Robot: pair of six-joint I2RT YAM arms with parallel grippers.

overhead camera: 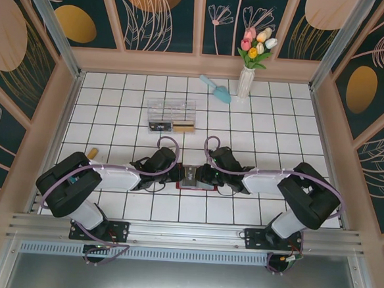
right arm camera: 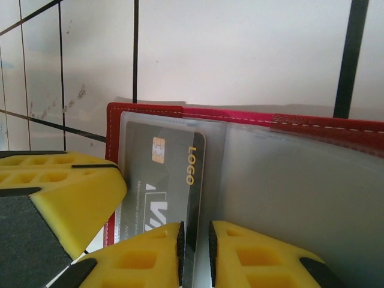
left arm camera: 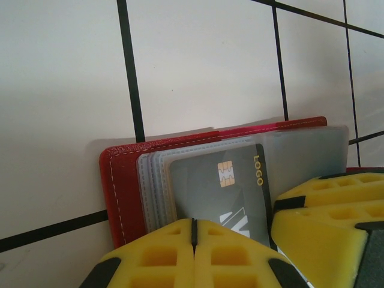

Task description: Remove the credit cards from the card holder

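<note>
Tiled table (overhead camera: 115,106), card holder (overhead camera: 190,177) (red), vase (overhead camera: 246,82)

A staged robot lab cell: aluminium frame (overhead camera: 186,232), printed floral wall panels (overhead camera: 155,16), white tiled table (overhead camera: 279,124).

Left gripper (left arm camera: 193,239) closed; right gripper (right arm camera: 195,243) pinched nearly closed (the 2 nearly meet).

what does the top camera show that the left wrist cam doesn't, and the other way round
Top external: the tulip vase, teal scoop and clear box farther back. Left wrist: the gold chip and LOGO print on the grey card, and the clear sleeves stacked beside it. Both: the red card holder with the left gripper and right gripper at it.
</note>
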